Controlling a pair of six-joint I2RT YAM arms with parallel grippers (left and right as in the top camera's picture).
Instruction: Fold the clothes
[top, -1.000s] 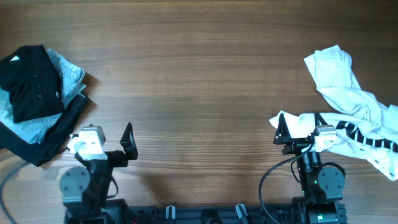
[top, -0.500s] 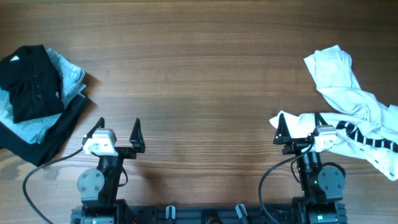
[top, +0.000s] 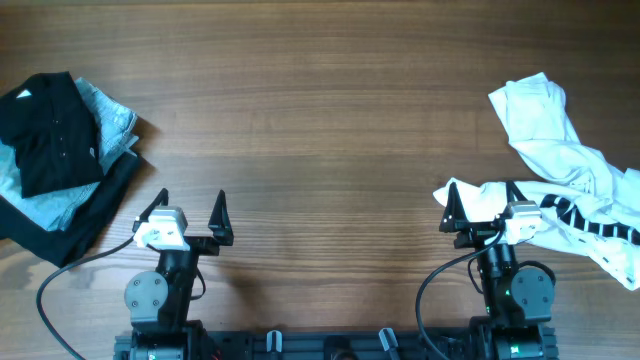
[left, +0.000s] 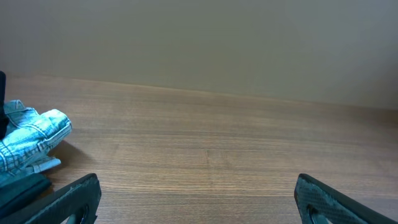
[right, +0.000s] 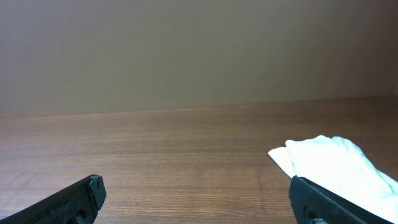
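Note:
A pile of folded clothes lies at the far left: a black shirt (top: 50, 130) on top of a light blue denim piece (top: 110, 125) and a dark garment (top: 75, 225). The denim also shows in the left wrist view (left: 31, 140). A crumpled white garment (top: 570, 160) with a black-striped part (top: 590, 225) lies at the right, and its edge shows in the right wrist view (right: 339, 168). My left gripper (top: 190, 212) is open and empty near the front edge. My right gripper (top: 480, 205) is open and empty, over the white garment's near corner.
The wooden table (top: 320, 130) stretches between the two piles. Both arm bases stand at the front edge, with a cable (top: 60, 290) looping by the left one. A plain wall (left: 199, 43) rises behind the table.
One second ago my left gripper was turned and further left; it swung to face forward with both fingers spread. It has held still for the last half second. The right arm has not moved.

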